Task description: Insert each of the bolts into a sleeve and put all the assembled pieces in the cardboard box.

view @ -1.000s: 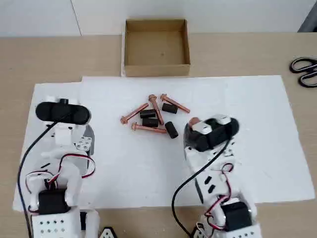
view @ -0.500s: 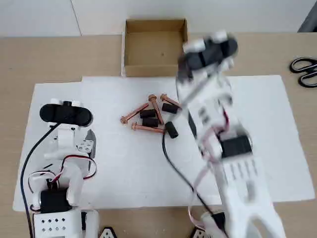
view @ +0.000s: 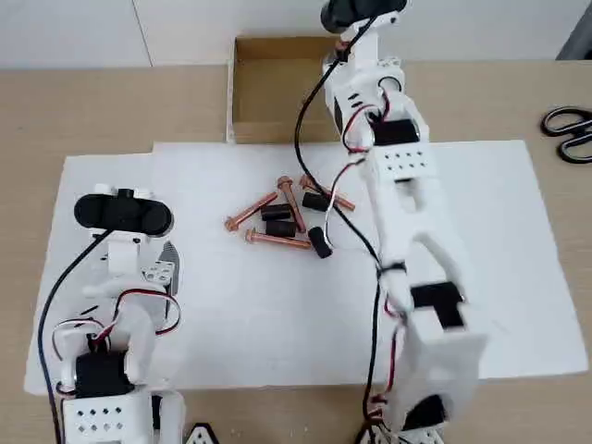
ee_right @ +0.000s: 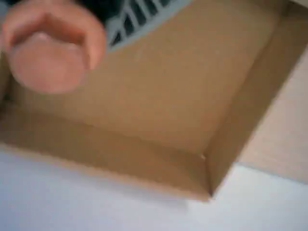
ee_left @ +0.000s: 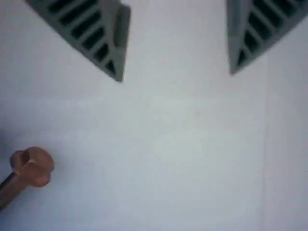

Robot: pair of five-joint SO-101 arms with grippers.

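My right gripper (ee_right: pixel 72 29) hangs over the open cardboard box (view: pixel 277 132), shut on a copper bolt (ee_right: pixel 48 50) whose round head faces the camera; something dark sits around its shank. The box floor (ee_right: pixel 163 91) lies bare below it. In the high view this arm stretches far out to the box's right rim. Several loose copper bolts (view: pixel 277 239) and black sleeves (view: pixel 320 243) lie in a cluster mid-paper. My left gripper (ee_left: pixel 175 77) stands open just above the white paper, with one bolt head (ee_left: pixel 31 166) nearby.
A white paper sheet (view: pixel 481 213) covers the tabletop. Black scissors (view: pixel 569 131) lie at the far right edge. The right arm's long body crosses the paper just right of the bolt cluster.
The right arm has swung from the near side of the paper out to the box, carrying the bolt. The left arm has barely shifted.
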